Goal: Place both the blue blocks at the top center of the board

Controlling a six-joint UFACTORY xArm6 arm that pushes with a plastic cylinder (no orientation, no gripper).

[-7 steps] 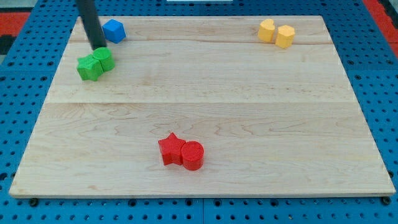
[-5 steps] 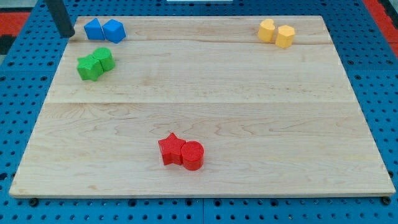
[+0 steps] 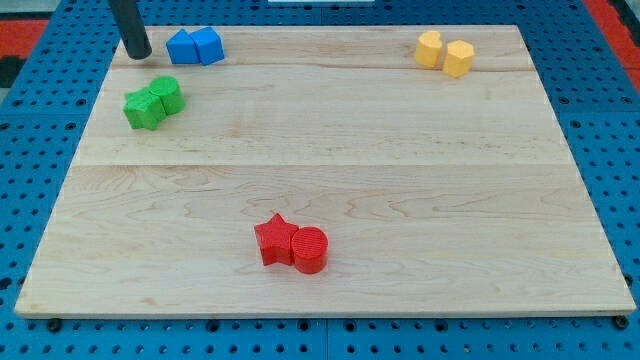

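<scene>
Camera view: my tip [image 3: 138,55] sits at 9 o'clock of the two blue blocks, near them with a small gap.
The left blue block [image 3: 182,47] and the right blue block [image 3: 208,46] touch, side by side at the board's [image 3: 330,150] 11 o'clock corner, well short of top center. To do the push well, I judge the tip should drive toward 3 o'clock through the pair's midline, along the top edge, so neither block slips off. The rod has no jaws to report. No writing or brand is readable.
</scene>
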